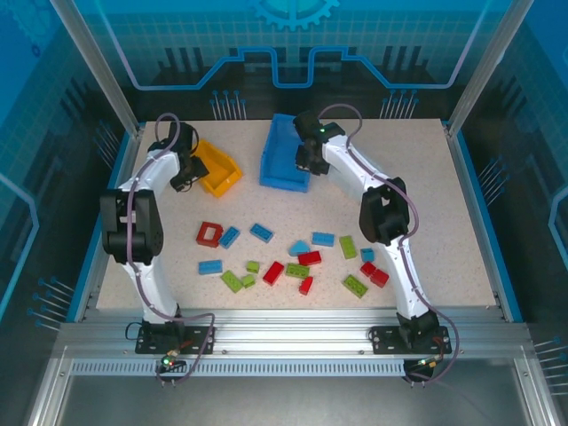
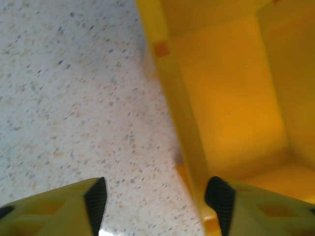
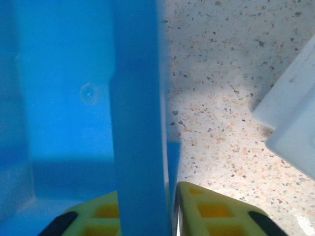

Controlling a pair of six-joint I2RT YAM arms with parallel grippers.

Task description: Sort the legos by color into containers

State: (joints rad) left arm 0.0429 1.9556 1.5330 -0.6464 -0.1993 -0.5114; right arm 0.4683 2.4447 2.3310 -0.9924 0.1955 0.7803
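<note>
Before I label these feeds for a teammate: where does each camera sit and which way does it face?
Top external: above, behind the bases, facing down on table, legos, yellow bin, blue bin; both arms show.
Left wrist: on the left arm, facing down; left gripper straddles the yellow bin's wall.
Right wrist: on the right arm, facing down; right gripper shut on the blue bin's wall.
Shared: each wrist view's bin also appears from the top.
</note>
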